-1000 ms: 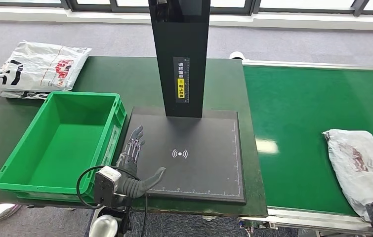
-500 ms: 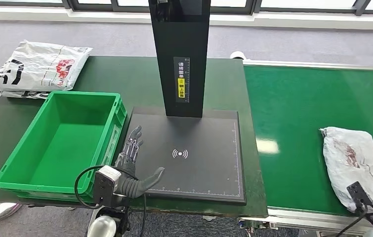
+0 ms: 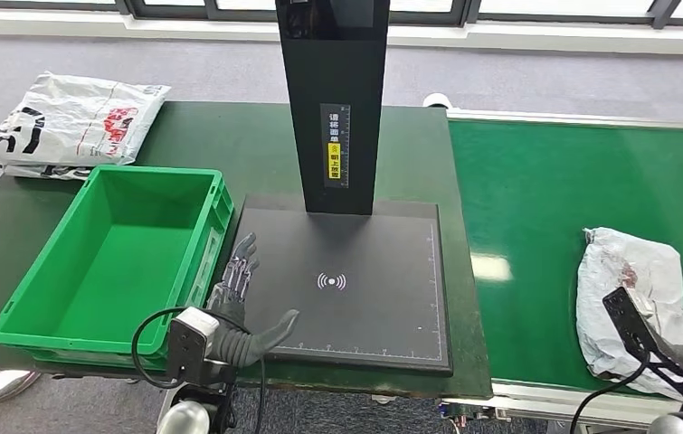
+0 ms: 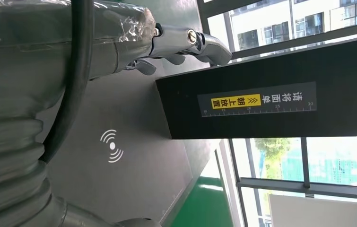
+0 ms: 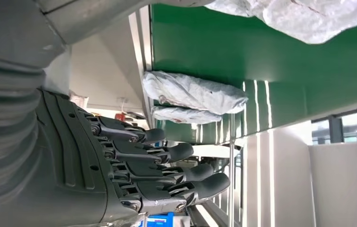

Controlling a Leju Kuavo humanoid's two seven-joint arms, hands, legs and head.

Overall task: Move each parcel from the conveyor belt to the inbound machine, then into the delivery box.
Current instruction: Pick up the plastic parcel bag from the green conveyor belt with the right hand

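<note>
Head view, left hand: the left hand (image 3: 240, 303) hovers on edge and empty above the near-left corner of the inbound machine (image 3: 383, 298), thumb stretched toward the wireless mark (image 3: 331, 281).
Head view, delivery box: the green delivery box (image 3: 21, 298) stands just beside this hand on its outer side, nothing in it.
Head view, mast: the black mast (image 3: 333, 99) with a yellow label rises beyond the fingertips.
Head view, spare bag: a white printed bag (image 3: 66, 122) lies on the table (image 3: 256, 145) beyond the box, well apart from the hand.
Head view, parcel: the grey parcel (image 3: 631, 289) rests on the green conveyor belt (image 3: 536, 208), close beside the right arm's camera bracket; the right hand itself barely shows here.
Left wrist view, left hand: fingers (image 4: 186, 42) extended over the grey pad, holding nothing; the mast's label sits ahead of them.
Right wrist view, right hand: the right hand (image 5: 134, 161) is empty, fingers (image 5: 186, 170) straight and side by side.
Right wrist view, parcels: one parcel's edge (image 5: 304, 19) lies on the belt close to the thumb side; two more grey parcels (image 5: 193, 97) lie farther along the belt.
</note>
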